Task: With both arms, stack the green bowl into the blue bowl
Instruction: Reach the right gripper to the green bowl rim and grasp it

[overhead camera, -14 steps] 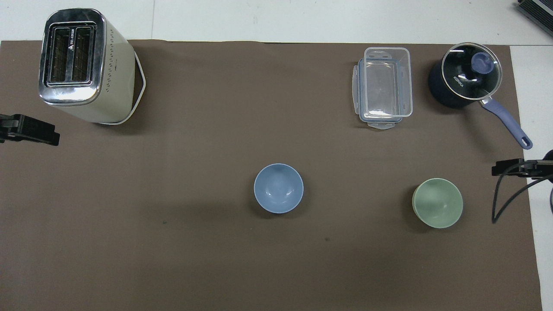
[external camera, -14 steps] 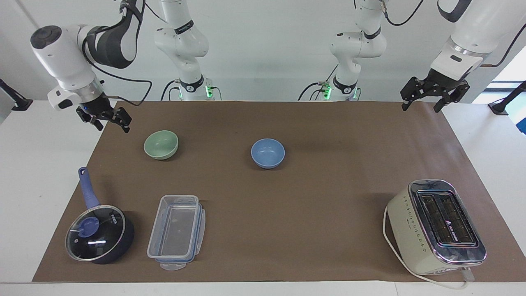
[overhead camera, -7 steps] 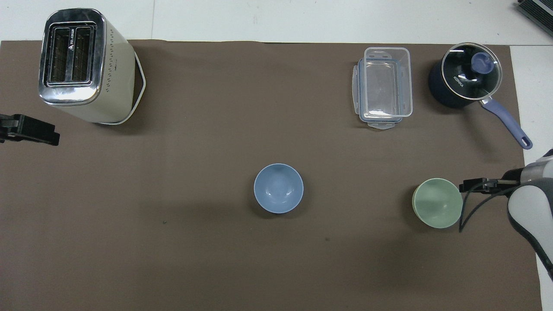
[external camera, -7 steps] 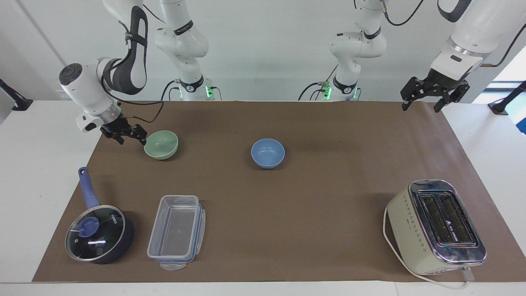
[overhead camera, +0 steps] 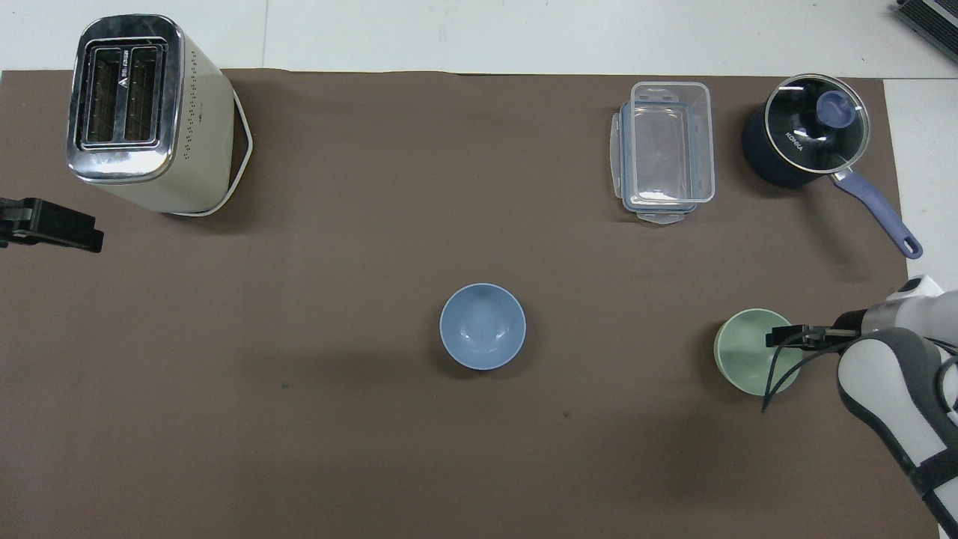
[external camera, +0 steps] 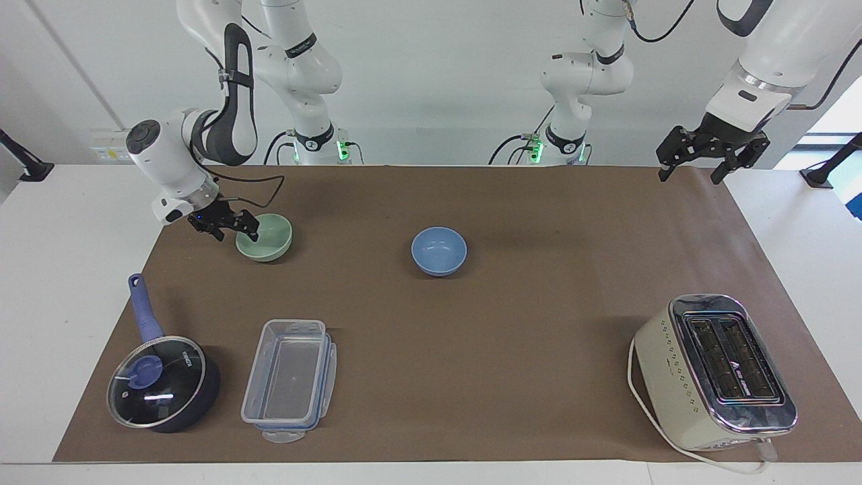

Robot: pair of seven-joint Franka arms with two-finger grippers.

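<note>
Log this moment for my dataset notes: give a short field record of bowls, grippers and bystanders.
green bowl: on mat, right arm's end
blue bowl: mid-mat, empty, alone
right gripper: at green bowl's rim
left gripper: waiting over the mat's corner, left arm's end
stacked: not yet
bystanders: saucepan, clear container, toaster

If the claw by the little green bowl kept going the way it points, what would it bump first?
Probably the small pale mint-green bowl: the right gripper already sits at its rim, angled down toward it. Whether they touch yet is unclear.
</note>
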